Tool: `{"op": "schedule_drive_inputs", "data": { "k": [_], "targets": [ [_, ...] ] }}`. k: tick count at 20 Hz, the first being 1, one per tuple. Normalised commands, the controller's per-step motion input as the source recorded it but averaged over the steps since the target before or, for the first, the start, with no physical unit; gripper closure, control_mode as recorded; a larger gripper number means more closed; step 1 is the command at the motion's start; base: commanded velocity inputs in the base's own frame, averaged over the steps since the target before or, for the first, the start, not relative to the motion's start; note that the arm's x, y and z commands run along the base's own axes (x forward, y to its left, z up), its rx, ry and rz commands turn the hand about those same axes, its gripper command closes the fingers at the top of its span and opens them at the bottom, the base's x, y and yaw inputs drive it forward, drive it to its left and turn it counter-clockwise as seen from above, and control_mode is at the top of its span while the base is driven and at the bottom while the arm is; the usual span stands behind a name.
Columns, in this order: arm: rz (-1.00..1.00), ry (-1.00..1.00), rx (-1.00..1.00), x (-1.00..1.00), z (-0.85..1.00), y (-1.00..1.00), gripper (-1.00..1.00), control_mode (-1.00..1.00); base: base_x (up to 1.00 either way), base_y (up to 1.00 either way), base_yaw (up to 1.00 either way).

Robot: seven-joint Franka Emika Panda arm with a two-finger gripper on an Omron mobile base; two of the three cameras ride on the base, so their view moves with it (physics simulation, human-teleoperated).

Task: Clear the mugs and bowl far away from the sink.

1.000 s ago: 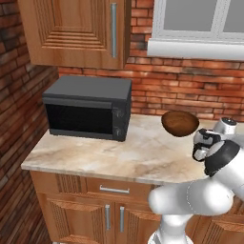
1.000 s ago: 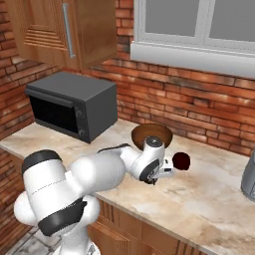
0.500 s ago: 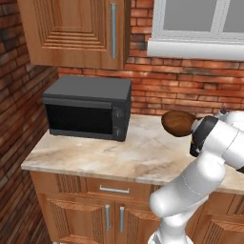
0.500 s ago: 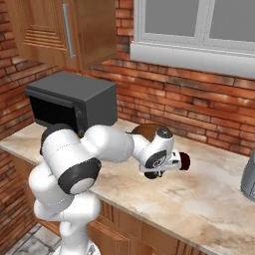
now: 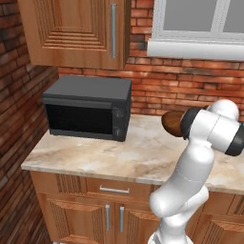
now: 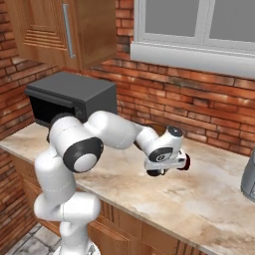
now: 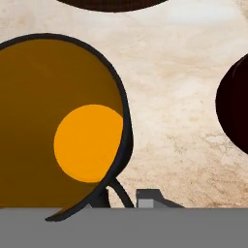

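the hand view looks straight down into the black mug (image 7: 58,121), its orange floor bright inside the dark rim, standing on the marble counter (image 7: 174,97). the red mug (image 7: 235,106) stands apart to the right, and the bowl (image 7: 111,4) shows as a dark edge at the top. from the right base view the gripper (image 6: 167,167) hangs low over the counter beside the red mug (image 6: 185,162); whether its jaws grip anything cannot be told. the bowl (image 5: 172,123) stands right of the microwave (image 5: 88,107).

Two base cameras look forward and down from behind the arm, left and right, sharing the microwave (image 5: 88,107) and marble surface (image 5: 119,155); the hand camera peers close into the black mug (image 7: 58,131).
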Motion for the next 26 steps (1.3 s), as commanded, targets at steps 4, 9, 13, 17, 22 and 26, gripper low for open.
{"op": "schedule_drive_inputs", "data": {
  "k": [4,9,13,17,22,26],
  "targets": [
    [0.0,-0.12,0.0,0.0,-0.2,0.0,1.0,-1.0,0.0,0.0,0.0],
    [0.0,-0.1,0.01,0.0,-0.08,0.0,1.0,-1.0,0.0,0.0,0.0],
    [0.0,-0.07,0.0,0.0,-0.04,0.0,-1.0,-1.0,0.0,0.0,0.0],
    [0.0,0.0,0.0,0.0,0.0,0.0,-1.0,-1.0,0.0,0.0,0.0],
    [0.0,0.0,0.0,0.0,0.02,0.0,-1.0,-1.0,0.0,0.0,0.0],
    [0.0,0.03,-0.06,0.0,0.15,0.0,-1.0,-1.0,0.0,0.0,0.0]
  ]
}}
